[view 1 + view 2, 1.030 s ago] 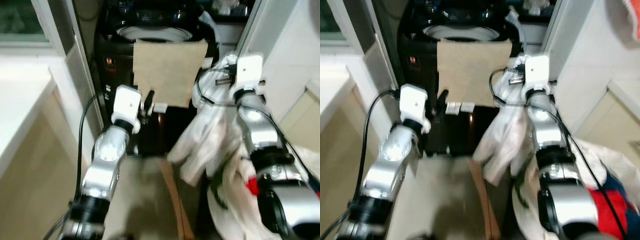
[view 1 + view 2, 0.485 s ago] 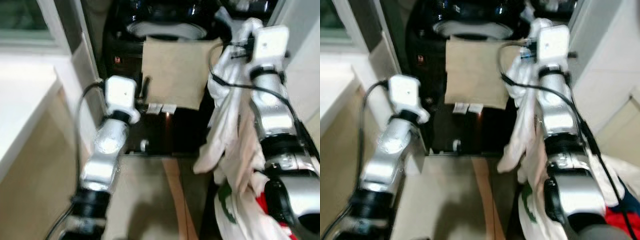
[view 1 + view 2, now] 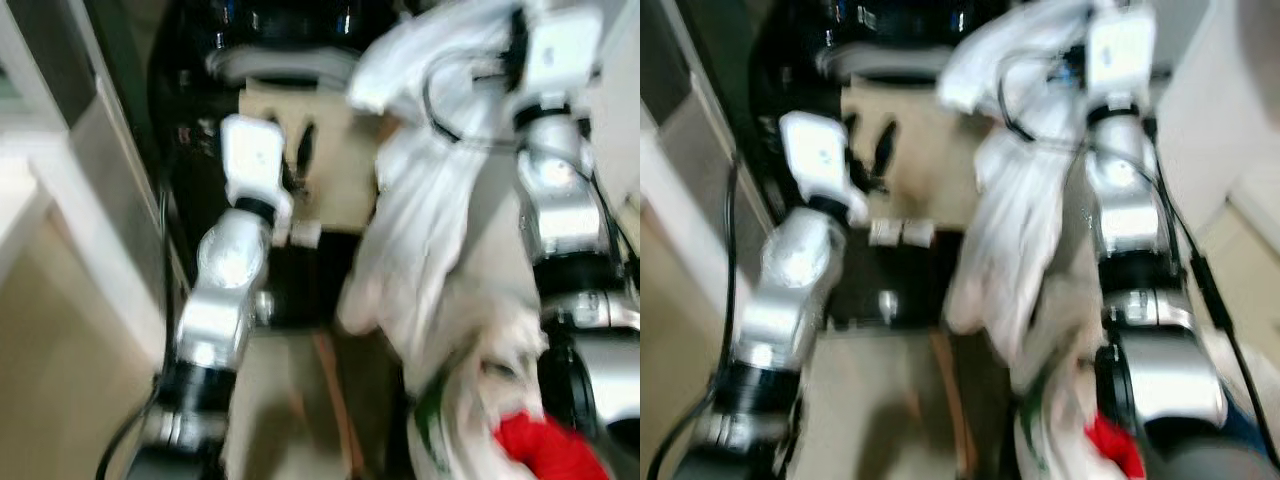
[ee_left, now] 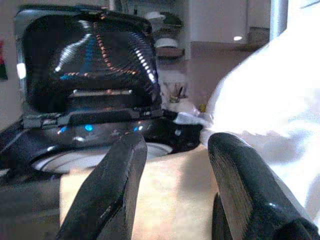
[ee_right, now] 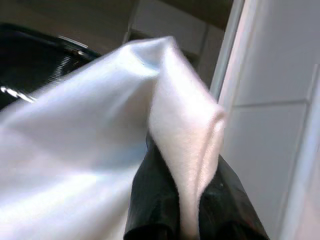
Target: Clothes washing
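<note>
At the black top-loading washing machine (image 4: 95, 65), lid up, the right gripper (image 5: 192, 200) was raised near the drum opening, fingers pinched on a white cloth garment (image 3: 430, 190). Garment hung from the pinch down along the right arm, its upper fold over the machine's right rim. Left gripper (image 4: 175, 195) faced the machine front, fingers (image 4: 112, 195) spread and holding nothing, just before a tan rectangular sheet (image 3: 340, 170) draped over the front edge. Head views were blurred; a heap of white and red laundry (image 3: 500, 430) seemingly sat low at right.
</note>
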